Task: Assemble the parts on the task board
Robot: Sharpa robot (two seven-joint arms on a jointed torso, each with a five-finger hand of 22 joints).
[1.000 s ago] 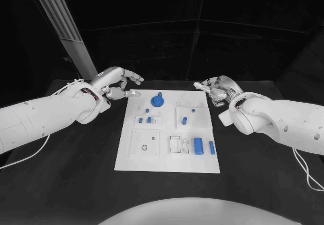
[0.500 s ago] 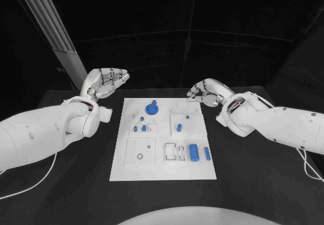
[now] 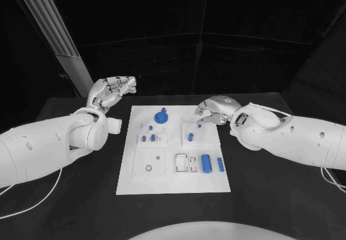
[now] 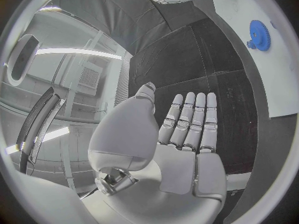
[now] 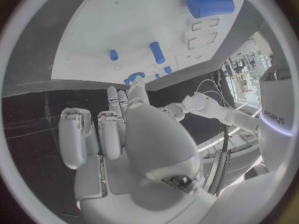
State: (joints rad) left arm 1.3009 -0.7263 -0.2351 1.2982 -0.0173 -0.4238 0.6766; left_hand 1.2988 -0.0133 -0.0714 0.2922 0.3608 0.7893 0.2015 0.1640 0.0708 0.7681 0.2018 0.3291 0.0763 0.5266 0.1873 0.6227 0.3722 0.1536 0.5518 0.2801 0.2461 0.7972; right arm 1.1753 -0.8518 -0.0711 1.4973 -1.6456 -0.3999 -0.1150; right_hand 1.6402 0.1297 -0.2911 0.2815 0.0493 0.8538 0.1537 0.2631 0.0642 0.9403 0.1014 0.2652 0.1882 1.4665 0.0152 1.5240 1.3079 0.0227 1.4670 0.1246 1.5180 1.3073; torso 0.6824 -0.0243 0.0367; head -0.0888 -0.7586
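The white task board (image 3: 173,175) lies in the middle of the table. At its far end stands a blue gear (image 3: 161,118) (image 4: 260,35), with small blue pegs (image 3: 150,136) below it and a longer peg (image 3: 190,136) (image 5: 157,52) to the right. Near the front lie a thick blue cylinder (image 3: 206,163) (image 5: 210,5) and a thinner one (image 3: 220,165). My left hand (image 3: 112,90) (image 4: 187,129) is raised beside the board's far left corner, fingers straight and together, holding nothing. My right hand (image 3: 215,110) (image 5: 118,129) hangs over the board's far right corner, fingers curled, nothing seen in them.
A slanted metal post (image 3: 50,35) rises behind the table's far left corner. A white cable (image 3: 32,200) trails from my left arm across the black table (image 3: 288,200). Bare table lies on both sides of the board.
My left hand has lifted away from the gear and straightened its fingers. My right hand has come down and inward over the board's far right corner. The camera has shifted too.
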